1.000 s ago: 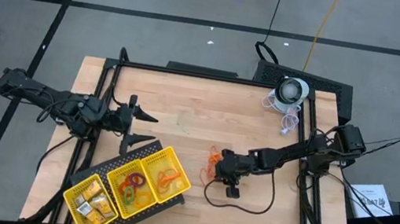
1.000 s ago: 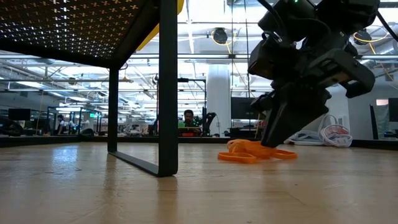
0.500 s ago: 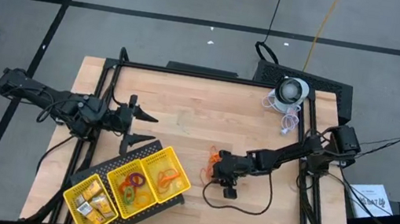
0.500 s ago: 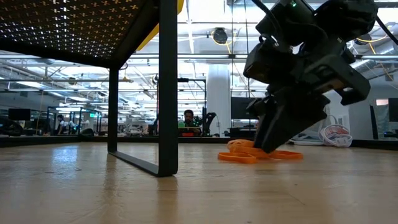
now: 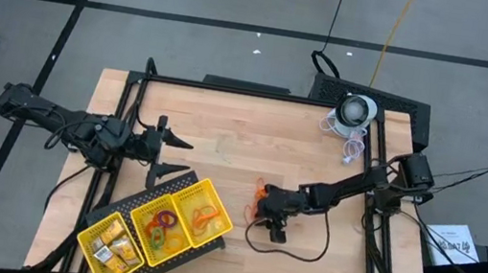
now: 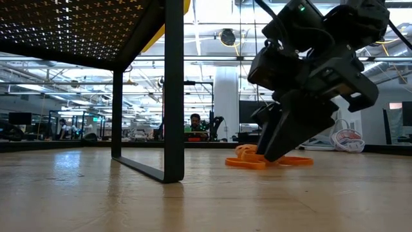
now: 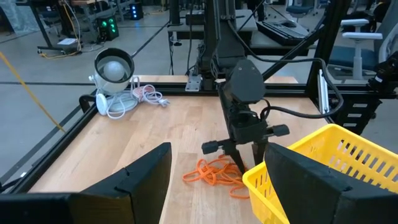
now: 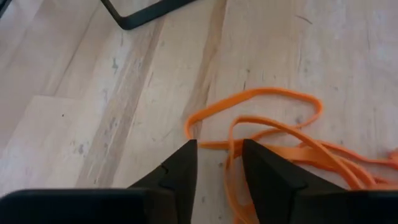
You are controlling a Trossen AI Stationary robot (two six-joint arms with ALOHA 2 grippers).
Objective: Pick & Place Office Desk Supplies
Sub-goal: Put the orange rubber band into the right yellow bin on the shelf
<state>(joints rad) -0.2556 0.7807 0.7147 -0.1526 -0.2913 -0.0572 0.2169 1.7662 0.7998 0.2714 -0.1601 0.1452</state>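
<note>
Before you: a pale wooden table [image 5: 223, 148] bearing tangled orange rubber-band loops [image 5: 260, 194], a yellow three-compartment tray [image 5: 155, 232] on a black stand, and apparently a white lamp [image 5: 356, 109] with coiled cord.

No text, label, brand or number can be read anywhere in these views.

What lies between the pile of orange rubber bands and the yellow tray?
Only bare wood: in the high view, nothing sits on the table between the rubber bands and the yellow tray. The right gripper is down at the bands' near edge.
</note>
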